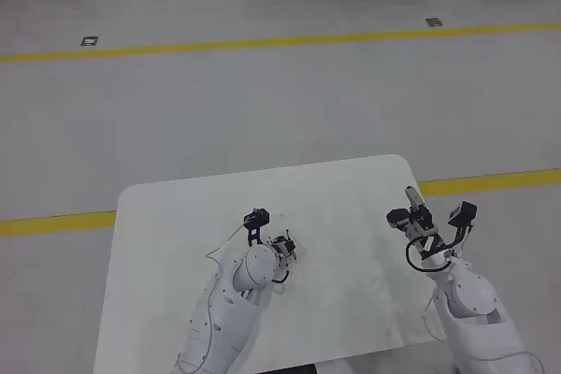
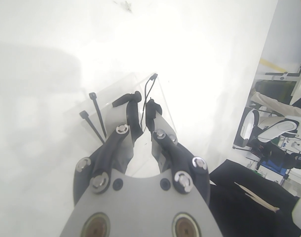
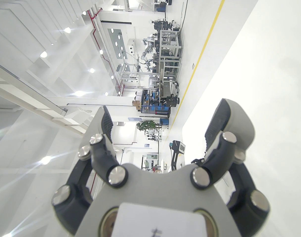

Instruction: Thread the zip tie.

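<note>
"Left wrist view first: how does the pincer stand?"

"The left gripper (image 2: 144,99) is drawn in narrow. A thin black zip tie (image 2: 154,76) runs between its two black pads (image 2: 132,114), and its square head curls up just past the fingertips."

"Where does that happen?"

"Over a clear tray (image 2: 166,109) on the white table (image 1: 337,206). Two spare ties (image 2: 98,115) lie side by side in the tray, beside the gripper, heads pointing away from it."

"And from above?"

"The left gripper (image 1: 285,248) is low over the table, a little left of its middle. The tie is too small to make out there."

"The other arm?"

"The right gripper (image 3: 164,106) is spread wide with nothing between its ribbed fingers (image 3: 214,122). Its camera looks out into a big hall with a yellow floor line (image 3: 202,50)."

"Where is it on the table?"

"At the right edge in the top view, the right gripper (image 1: 409,208) is well apart from the left one and from the tie."
</note>
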You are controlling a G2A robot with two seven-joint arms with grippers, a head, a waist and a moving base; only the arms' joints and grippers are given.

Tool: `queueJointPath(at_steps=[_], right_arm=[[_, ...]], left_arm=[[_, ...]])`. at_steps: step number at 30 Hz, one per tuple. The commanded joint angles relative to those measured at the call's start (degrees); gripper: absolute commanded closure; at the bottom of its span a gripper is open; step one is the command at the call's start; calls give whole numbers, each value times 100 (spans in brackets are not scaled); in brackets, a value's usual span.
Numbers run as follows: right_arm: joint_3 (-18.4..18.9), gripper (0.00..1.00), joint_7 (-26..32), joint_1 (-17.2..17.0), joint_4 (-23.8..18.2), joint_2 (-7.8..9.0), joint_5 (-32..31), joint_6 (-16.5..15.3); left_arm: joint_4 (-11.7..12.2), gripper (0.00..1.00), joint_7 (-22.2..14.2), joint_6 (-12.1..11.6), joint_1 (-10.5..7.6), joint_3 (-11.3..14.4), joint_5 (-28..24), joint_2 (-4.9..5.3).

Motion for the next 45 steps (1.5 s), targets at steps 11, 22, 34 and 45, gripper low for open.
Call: queueJointPath(at_steps=[11, 22, 34, 45], right_arm=[[0, 0, 1, 0, 0, 0, 0, 0], [0, 0, 1, 0, 0, 0, 0, 0], [0, 0, 1, 0, 0, 0, 0, 0], [0, 0, 1, 0, 0, 0, 0, 0]], left_arm=[[13, 92, -13, 0, 12, 67, 56, 14], [95, 92, 5, 0, -20, 106, 75, 7], [232, 100, 26, 0, -101, 113, 118, -34], [174, 100, 1, 0, -98, 124, 104, -33]])
